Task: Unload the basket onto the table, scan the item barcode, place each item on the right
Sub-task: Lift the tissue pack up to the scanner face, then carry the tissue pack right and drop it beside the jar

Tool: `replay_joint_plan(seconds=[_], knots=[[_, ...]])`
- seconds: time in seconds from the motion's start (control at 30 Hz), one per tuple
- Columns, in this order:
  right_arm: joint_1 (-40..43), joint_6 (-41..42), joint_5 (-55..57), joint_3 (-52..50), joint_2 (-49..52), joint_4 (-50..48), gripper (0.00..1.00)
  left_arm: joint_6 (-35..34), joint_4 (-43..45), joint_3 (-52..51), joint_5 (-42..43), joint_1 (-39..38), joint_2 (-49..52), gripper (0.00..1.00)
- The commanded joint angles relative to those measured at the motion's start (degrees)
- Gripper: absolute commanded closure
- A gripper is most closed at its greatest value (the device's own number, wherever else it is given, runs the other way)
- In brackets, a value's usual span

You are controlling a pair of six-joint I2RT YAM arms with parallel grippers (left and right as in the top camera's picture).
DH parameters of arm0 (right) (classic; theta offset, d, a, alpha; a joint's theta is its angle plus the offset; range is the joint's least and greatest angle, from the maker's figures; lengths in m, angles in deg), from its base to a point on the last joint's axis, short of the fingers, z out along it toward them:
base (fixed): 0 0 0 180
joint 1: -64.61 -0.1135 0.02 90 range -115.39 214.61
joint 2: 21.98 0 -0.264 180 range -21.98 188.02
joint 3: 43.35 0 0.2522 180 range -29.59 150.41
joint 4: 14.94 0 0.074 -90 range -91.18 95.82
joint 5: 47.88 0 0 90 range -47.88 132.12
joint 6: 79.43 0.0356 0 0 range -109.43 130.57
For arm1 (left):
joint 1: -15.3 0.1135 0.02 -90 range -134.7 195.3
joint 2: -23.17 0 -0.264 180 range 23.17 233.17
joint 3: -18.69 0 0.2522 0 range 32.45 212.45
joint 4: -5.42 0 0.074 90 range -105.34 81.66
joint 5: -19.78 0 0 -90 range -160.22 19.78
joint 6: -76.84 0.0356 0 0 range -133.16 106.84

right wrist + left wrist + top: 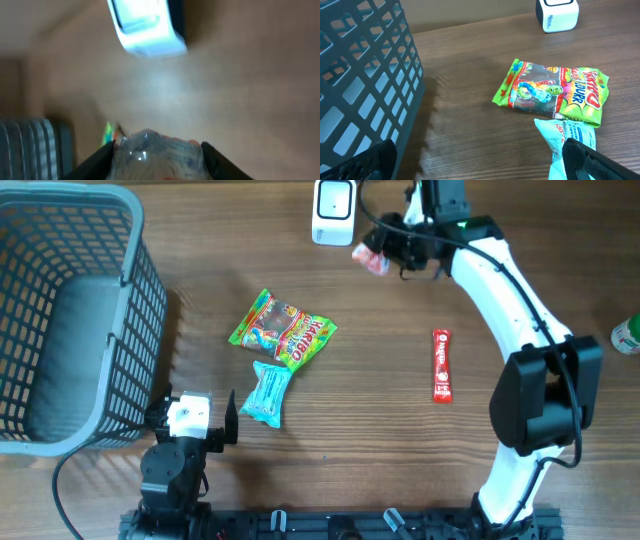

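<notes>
The tall grey plastic basket (60, 310) blocks the left side, close by the left gripper (195, 402). A green candy bag (283, 330) and a light blue packet (267, 393) lie touching in the middle. The brown wooden table (380, 380) is bare between them and a thin red stick packet (441, 365). The white robot arm (510, 290) curves over the right side. Its right gripper (385, 250) squeezes a small pink packet (372, 258) just beside the white box scanner (333, 210).

We see a small crinkled clear packet (371, 259) with red markings, clamped in the right gripper (156, 165); it sits just beside the white scanner (333, 210).
</notes>
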Motion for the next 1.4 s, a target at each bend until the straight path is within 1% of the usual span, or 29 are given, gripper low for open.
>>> replay_joint_plan(seconds=[0.0,0.07,0.2,0.27,0.47,0.6,0.8,0.87,0.93,0.97,1.0,1.07,1.13,1.17,1.27,1.3,1.33,1.37], knots=[[-4.11,0.63,16.63,0.74,-1.03,-9.51,0.48,-0.55,0.2,-0.35,0.94,-0.42,0.0,0.0],[-5.92,0.13,23.15,0.74,-0.79,-14.93,0.49,-0.55,0.2,-0.35,0.94,-0.42,0.0,0.0],[-9.86,-10.16,31.26,0.74,2.73,-30.29,0.5,-0.55,0.2,-0.35,0.92,-0.42,0.0,0.0],[-10.95,-13.62,35.3,0.74,6.23,-37.24,0.5,-0.55,0.2,-0.35,0.92,-0.42,0.0,0.0],[-11.06,-18.86,36.11,0.76,16.17,-55.8,0.5,-0.55,0.2,-0.35,0.94,-0.42,0.0,0.0],[-10.88,-18.78,36.22,0.83,21.18,-60.15,0.5,-0.55,0.2,-0.35,0.94,-0.42,0.0,0.0],[-10.91,-18.8,36.22,0.94,22.99,-63.67,0.49,-0.52,0.2,-0.35,0.92,-0.42,0.0,0.0],[-10.91,-18.84,36.26,2.14,22.62,-62.4,0.49,-0.55,0.2,-0.35,0.94,-0.42,0.02,0.0],[-10.69,-18.78,36.26,3.08,20.46,-58.14,0.51,-0.55,0.2,-0.35,0.94,-0.42,0.0,0.0],[-10.45,-18.82,36.28,3.15,18.23,-54.53,0.51,-0.55,0.2,-0.35,0.94,-0.42,0.0,0.0],[-9.84,-19.15,36.28,3.15,15.04,-48.87,0.51,-0.52,0.2,-0.35,0.94,-0.42,0.0,0.0],[-7.78,-23.98,37.64,3.15,8.57,-35.93,0.5,-0.55,0.2,-0.35,0.94,-0.42,0.0,0.0],[-5.75,-28.37,42.82,3.13,5.11,-27.78,0.52,-0.55,0.2,-0.35,0.94,-0.42,0.0,0.0],[-4.24,-31.47,47.12,3.13,3.69,-23.3,0.54,-0.55,0.2,-0.35,0.94,-0.42,0.0,0.0],[1.38,-38.95,58.9,3.1,2.89,-11.8,0.54,-0.55,0.2,-0.35,0.94,-0.42,0.0,0.0],[5.05,-41.42,60.0,2.62,3.37,-6.86,0.54,-0.55,0.2,-0.35,0.94,-0.42,0.0,0.0],[8.44,-41.42,59.6,2.08,3.74,-3.69,0.53,-0.55,0.2,-0.35,0.94,-0.42,0.0,0.0],[11.32,-41.29,58.07,1.22,4.09,-2.95,0.51,-0.55,0.2,-0.35,0.94,-0.42,0.0,0.0]])
